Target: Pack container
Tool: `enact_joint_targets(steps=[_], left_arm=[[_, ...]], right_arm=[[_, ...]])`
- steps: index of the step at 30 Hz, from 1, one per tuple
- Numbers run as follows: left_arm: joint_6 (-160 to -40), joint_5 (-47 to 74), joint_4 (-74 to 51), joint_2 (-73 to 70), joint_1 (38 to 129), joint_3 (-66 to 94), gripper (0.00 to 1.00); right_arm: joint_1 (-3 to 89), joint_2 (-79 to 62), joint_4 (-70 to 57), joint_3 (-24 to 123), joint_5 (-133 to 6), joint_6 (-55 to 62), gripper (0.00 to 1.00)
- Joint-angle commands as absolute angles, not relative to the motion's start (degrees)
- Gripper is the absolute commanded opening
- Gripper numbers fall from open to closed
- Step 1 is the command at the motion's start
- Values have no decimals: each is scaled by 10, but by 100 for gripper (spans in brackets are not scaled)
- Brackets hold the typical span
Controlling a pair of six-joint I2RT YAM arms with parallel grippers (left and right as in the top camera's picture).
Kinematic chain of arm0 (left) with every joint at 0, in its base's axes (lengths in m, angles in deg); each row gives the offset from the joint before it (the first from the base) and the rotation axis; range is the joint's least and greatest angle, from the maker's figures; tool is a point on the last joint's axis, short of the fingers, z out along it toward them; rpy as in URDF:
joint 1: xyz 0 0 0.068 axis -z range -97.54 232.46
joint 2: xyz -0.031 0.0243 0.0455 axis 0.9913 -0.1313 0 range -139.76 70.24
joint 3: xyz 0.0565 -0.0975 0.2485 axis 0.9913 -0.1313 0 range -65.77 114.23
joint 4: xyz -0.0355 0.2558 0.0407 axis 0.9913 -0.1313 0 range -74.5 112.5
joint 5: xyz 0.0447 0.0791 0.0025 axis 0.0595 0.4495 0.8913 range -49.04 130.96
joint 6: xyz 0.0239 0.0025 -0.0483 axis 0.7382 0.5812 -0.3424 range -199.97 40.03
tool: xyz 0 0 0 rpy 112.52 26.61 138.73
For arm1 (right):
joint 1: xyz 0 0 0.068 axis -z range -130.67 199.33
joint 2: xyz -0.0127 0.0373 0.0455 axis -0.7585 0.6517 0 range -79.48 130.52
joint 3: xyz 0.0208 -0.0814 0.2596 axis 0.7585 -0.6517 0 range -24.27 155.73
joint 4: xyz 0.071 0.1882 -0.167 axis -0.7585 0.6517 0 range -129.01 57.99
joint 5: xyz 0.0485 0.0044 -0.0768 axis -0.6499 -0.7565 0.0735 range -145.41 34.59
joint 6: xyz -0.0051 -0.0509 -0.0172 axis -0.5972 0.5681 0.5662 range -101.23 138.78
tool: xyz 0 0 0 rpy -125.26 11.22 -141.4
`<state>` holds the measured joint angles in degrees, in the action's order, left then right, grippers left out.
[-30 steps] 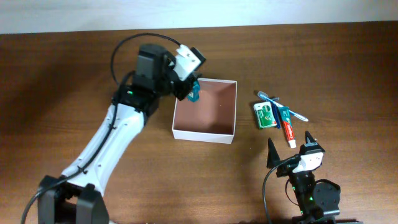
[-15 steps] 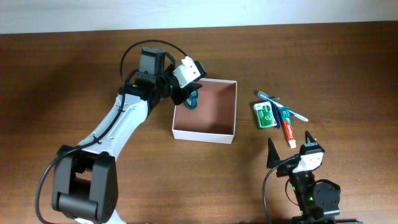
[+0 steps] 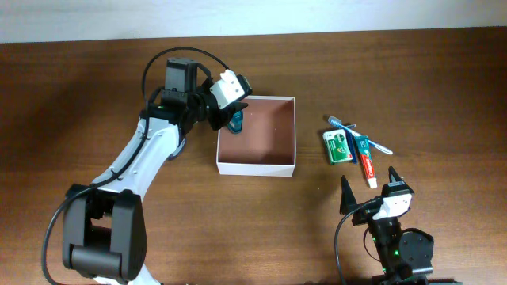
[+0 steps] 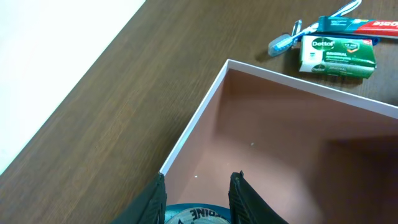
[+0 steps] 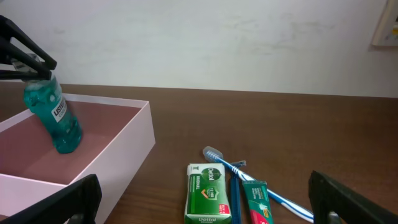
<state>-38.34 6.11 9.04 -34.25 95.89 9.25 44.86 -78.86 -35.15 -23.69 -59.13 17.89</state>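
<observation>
- Since a second ago the left gripper (image 4: 198,198) has swung back toward its own side, taking the teal bottle (image 5: 55,115) with it. The container (image 3: 257,168) has slid a little the same way and slightly toward the far edge of the table (image 3: 95,95).
- Nothing else looks changed: the right gripper (image 3: 370,188) is parked near the front edge with its jaws wide apart and empty. The toothbrush (image 3: 356,131), green packet (image 3: 337,146) and toothpaste (image 3: 364,158) lie where they were, on the table just beside the container's right wall.
- Left jaws are clamped on the bottle's top. The bottle leans, its lower end down inside the container close to the left wall.
- Main worry, as I see it: that shift suggests the bottle or a finger is catching the thin wall, so more sideways travel could drag or tip the light box.
- Letting go while the bottle leans like this would likely send it over; it may roll across the floor, or hit the wall and nudge the box again.
- If the box keeps creeping, the right arm's reach to it changes for the remaining toiletries.
</observation>
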Motion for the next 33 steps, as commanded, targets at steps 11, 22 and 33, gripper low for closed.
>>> enact_joint_targets(steps=[11, 22, 33], left_arm=[[-366, 32, 86, -363, 957, 112, 36], [-383, 80, 83, -365, 957, 112, 71], [-448, 80, 104, -333, 957, 139, 91]], right_arm=[[453, -793, -349, -240, -593, 179, 99], [453, -793, -349, -240, -593, 179, 99], [453, -793, -349, -240, -593, 179, 99]])
